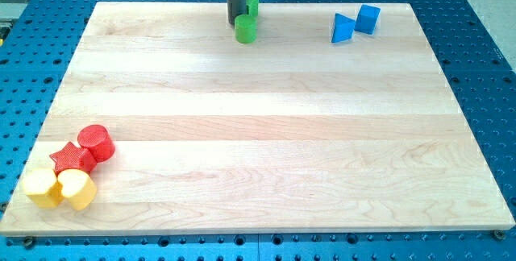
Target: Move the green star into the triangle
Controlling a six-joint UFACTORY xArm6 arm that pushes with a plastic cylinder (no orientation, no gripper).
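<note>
My tip point(236, 20) stands at the view's top centre, near the board's top edge. Two green blocks are right beside it. One green block point(246, 30), which looks round, touches the tip at its lower right. The other green block point(253, 5) sits just right of the rod and is partly hidden by it, so I cannot make out its shape. The blue triangle point(343, 29) lies further to the view's right, well apart from the green blocks, with a blue cube point(369, 18) touching its upper right.
The wooden board point(258, 140) lies on a blue perforated table. A cluster sits at the board's bottom left: a red cylinder point(97, 142), a red star point(72, 159) and two yellow blocks point(40, 187) point(78, 189).
</note>
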